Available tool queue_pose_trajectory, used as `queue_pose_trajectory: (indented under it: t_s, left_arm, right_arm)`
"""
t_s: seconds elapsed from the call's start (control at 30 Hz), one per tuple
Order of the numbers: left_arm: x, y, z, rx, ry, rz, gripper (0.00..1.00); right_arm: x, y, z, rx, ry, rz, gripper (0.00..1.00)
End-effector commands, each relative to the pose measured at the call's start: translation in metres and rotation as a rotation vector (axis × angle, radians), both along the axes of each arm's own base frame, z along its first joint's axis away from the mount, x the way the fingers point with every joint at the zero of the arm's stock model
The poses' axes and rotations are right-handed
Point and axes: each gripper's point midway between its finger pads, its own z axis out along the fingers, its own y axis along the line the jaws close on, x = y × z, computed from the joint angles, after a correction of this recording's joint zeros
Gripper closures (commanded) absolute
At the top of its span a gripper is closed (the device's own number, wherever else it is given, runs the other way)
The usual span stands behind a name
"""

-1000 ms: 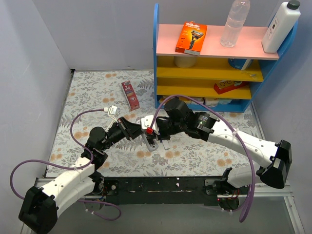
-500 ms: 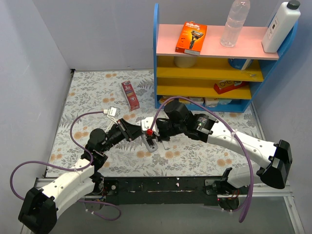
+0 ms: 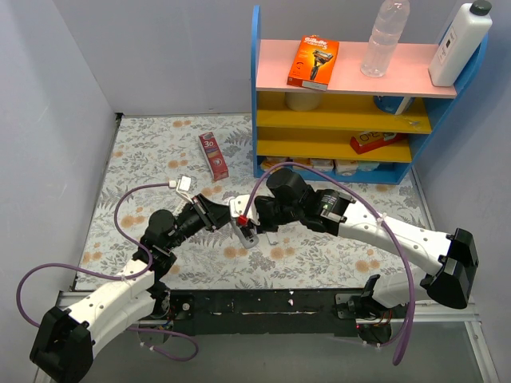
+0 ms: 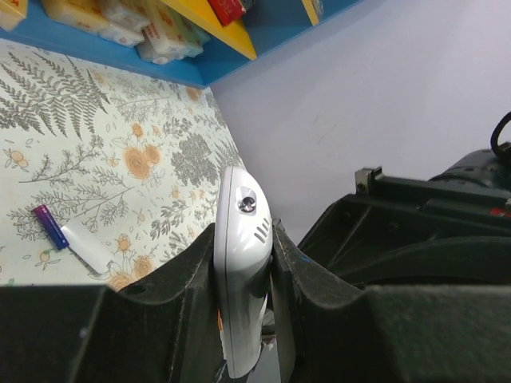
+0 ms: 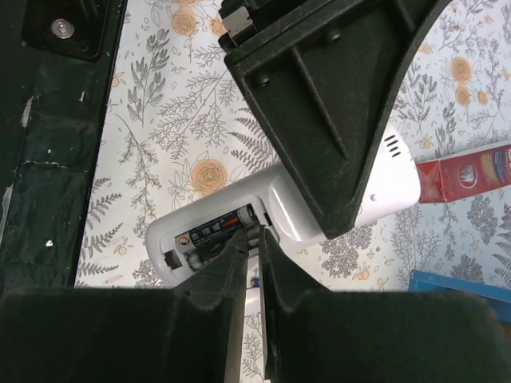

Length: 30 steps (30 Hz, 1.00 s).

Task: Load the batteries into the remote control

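The white remote control (image 3: pixel 243 230) is held off the flowered mat by my left gripper (image 3: pixel 223 217), which is shut on its sides; it also shows in the left wrist view (image 4: pixel 242 263). In the right wrist view the remote (image 5: pixel 319 209) lies back up with its compartment open. Two dark batteries (image 5: pixel 209 235) lie in it. My right gripper (image 5: pixel 255 233) is shut, with only a slit between the jaws, and its tips rest on the inner ends of those batteries. One more blue-purple battery (image 4: pixel 49 226) lies on the mat beside a white cover strip (image 4: pixel 86 248).
A blue shelf unit (image 3: pixel 257 120) stands at the back right with an orange razor pack (image 3: pixel 313 61), a clear bottle (image 3: pixel 384 38) and a white bottle (image 3: pixel 459 44) on top. A red box (image 3: pixel 213 155) lies on the mat behind the grippers.
Both grippers and the remote have moved slightly down. The right gripper's tips have stayed at the remote's compartment.
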Motion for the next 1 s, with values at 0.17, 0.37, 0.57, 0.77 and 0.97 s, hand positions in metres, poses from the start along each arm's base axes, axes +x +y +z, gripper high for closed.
queue_pose_trajectory:
  t_s: [0.17,0.37,0.57,0.77,0.97]
  left_arm:
    - [0.010,0.013,0.008,-0.032,-0.038,0.108,1.00]
    - [0.016,0.023,-0.014,0.014,-0.005,0.175,1.00]
    - [0.019,0.034,-0.026,0.055,0.017,0.242,1.00]
    - [0.024,0.054,-0.026,0.136,0.012,0.344,1.00]
    - [0.023,0.069,-0.021,0.215,-0.014,0.405,1.00]
  right_arm:
    - [0.005,-0.001,0.028,0.077,0.080,-0.148,0.71]
    - [0.028,-0.006,0.055,0.166,0.143,-0.383,0.54]
    - [0.054,-0.033,0.031,0.154,0.269,-0.685,0.27]
    - [0.056,-0.071,-0.046,-0.067,0.413,-1.004,0.29]
    - [0.036,-0.085,-0.109,-0.242,0.575,-1.170,0.29]
